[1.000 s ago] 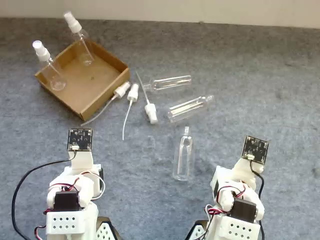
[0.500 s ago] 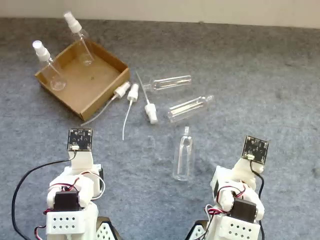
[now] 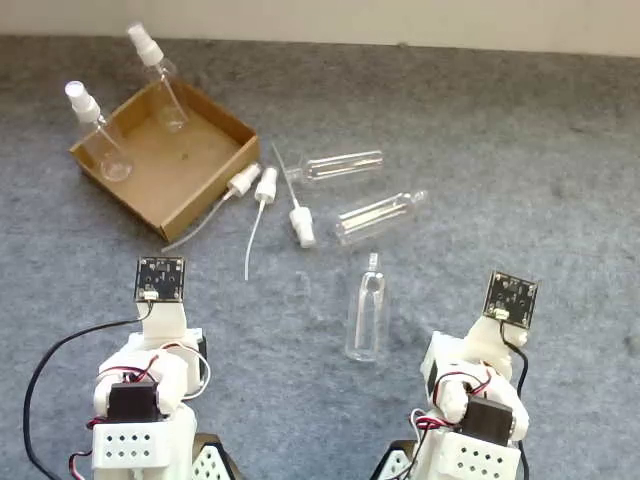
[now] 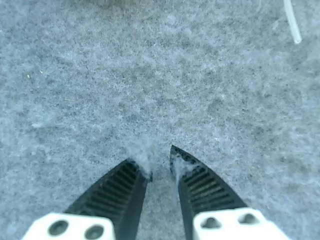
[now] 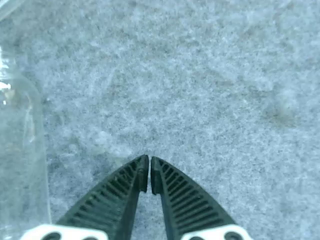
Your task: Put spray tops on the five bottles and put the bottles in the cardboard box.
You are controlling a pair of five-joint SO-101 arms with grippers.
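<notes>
The cardboard box [image 3: 205,205] sits at the far left with two clear bottles upright in it, each wearing a white spray top [image 3: 83,101] [image 3: 145,43]. Three uncapped clear bottles lie on the carpet [image 3: 340,165] [image 3: 380,218] [image 3: 366,310]. Three loose spray tops with thin tubes lie between them and the box [image 3: 243,181] [image 3: 266,185] [image 3: 302,228]. My left gripper [image 4: 159,162] hovers over bare carpet at the near left, barely open and holding nothing. My right gripper [image 5: 149,160] is shut and empty at the near right, beside the nearest bottle [image 5: 20,150].
Grey carpet covers the whole table. One dip tube end [image 4: 292,25] lies ahead of the left gripper. Both arm bases stand at the near edge [image 3: 140,410] [image 3: 470,410]. Open carpet stretches to the far right.
</notes>
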